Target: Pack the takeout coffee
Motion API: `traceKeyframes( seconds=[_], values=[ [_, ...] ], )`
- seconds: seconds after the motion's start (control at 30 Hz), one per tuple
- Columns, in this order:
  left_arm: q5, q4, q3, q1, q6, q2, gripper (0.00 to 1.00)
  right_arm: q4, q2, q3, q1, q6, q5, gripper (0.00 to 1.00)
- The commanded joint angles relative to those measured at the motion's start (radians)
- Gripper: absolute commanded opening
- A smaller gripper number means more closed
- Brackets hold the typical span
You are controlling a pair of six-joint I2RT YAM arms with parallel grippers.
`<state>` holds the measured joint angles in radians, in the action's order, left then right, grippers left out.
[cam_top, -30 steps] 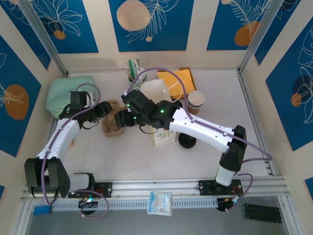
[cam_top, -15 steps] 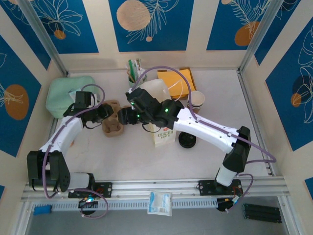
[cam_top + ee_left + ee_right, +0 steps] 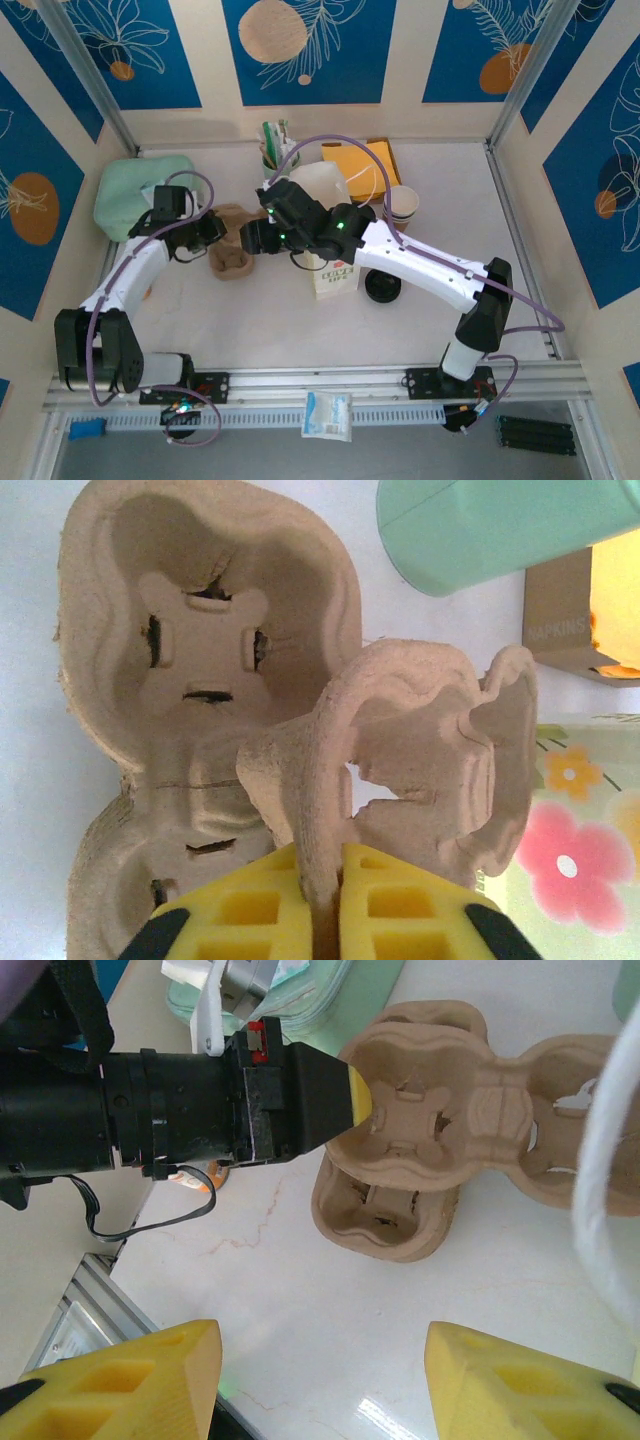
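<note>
l gripper (image 3: 322, 885) was clamped shut on rim of upper pulp carrier (image 3: 420, 740), r gripper (image 3: 320, 1380) half open & empty nearby; prob needed a slow peel so lower carrier (image 3: 200, 650) stayed down.

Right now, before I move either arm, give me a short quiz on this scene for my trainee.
1. True or false: the left gripper is shut on the rim of a pulp cup carrier.
2. Pick one. The right gripper is: A open and holding nothing; B shut on a cup; C shut on a black lid.
3. Short answer: are the paper coffee cups sitting in a carrier yet?

Key: 1 true. 2 A. 3 no, they stand apart from it, beyond the right arm.
</note>
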<state>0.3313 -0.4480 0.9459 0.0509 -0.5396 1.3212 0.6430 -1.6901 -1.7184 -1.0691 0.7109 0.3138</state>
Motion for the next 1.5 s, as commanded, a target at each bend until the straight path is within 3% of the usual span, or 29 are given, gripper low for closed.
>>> traceKeyframes(
  seconds=[0.0,0.47,0.87,1.47],
  values=[
    [0.003,-0.034,0.041,0.007,0.025,-0.04,0.07,-0.014,0.028,0.016,-0.001,0.012,-0.002,0.56],
    [-0.17,-0.211,0.123,0.001,0.115,-0.2,0.02,-0.01,0.01,-0.017,0.011,-0.008,-0.028,0.57],
    [0.002,-0.246,0.055,-0.005,0.158,-0.385,0.02,0.101,-0.037,-0.111,0.025,-0.081,-0.074,0.68],
    [-0.011,-0.394,0.106,-0.005,0.159,-0.543,0.02,0.329,-0.27,-0.485,-0.012,-0.177,0.049,0.72]
  ],
)
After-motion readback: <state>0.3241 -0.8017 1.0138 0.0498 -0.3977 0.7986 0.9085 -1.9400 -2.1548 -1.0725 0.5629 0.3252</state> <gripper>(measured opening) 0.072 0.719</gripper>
